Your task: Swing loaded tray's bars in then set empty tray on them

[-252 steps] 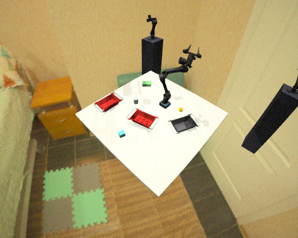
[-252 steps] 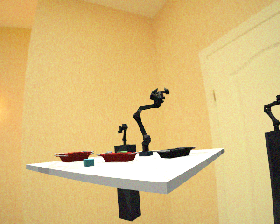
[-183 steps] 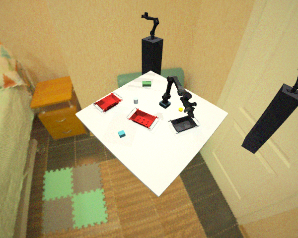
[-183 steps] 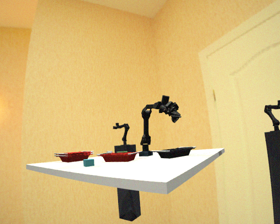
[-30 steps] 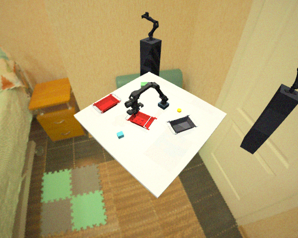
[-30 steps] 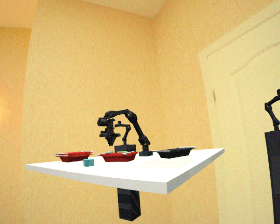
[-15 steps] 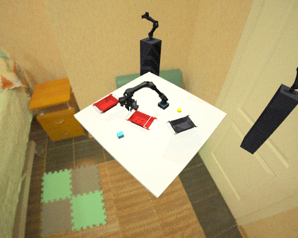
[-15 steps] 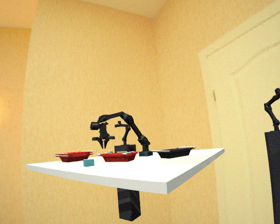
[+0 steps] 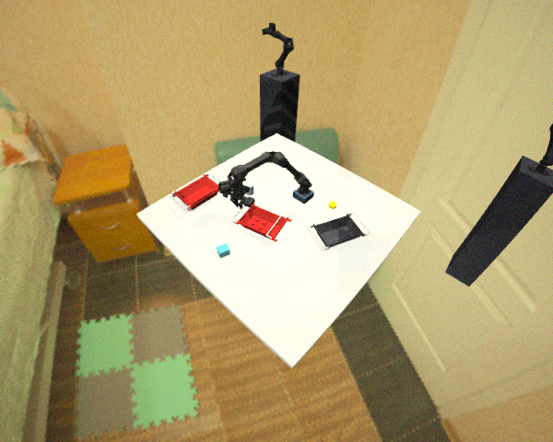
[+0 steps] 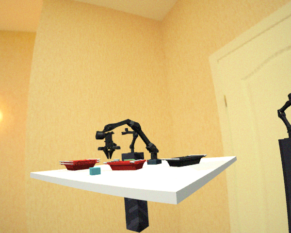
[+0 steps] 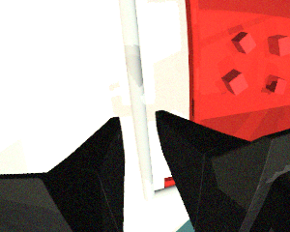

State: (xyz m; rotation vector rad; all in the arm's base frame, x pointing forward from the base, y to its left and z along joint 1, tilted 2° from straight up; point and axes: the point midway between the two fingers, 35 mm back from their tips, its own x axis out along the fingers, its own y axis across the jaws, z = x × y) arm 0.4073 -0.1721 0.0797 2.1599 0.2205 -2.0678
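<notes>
The loaded red tray (image 9: 260, 219) (image 10: 125, 165) (image 11: 242, 72) stands mid-table with several small red blocks (image 11: 245, 42) inside. Its right-hand wire bar (image 9: 277, 225) lies in across its top. Its other white bar (image 11: 129, 45) is still swung out over the end nearest my gripper, above bare table. My gripper (image 9: 242, 204) (image 10: 107, 156) (image 11: 137, 123) hangs just over that end. Its fingers stand narrowly apart, with the bar running through the gap in the wrist view; they do not clamp it. The empty red tray (image 9: 195, 192) (image 10: 77, 164) lies to the left, apart.
A black tray (image 9: 338, 231) (image 10: 184, 160) lies to the right. A cyan block (image 9: 223, 250) (image 10: 95, 170) sits in front of the loaded tray and a small yellow piece (image 9: 333, 204) to the right of it, near the arm's base (image 9: 303, 193). The white table (image 9: 286, 308) ends on all sides.
</notes>
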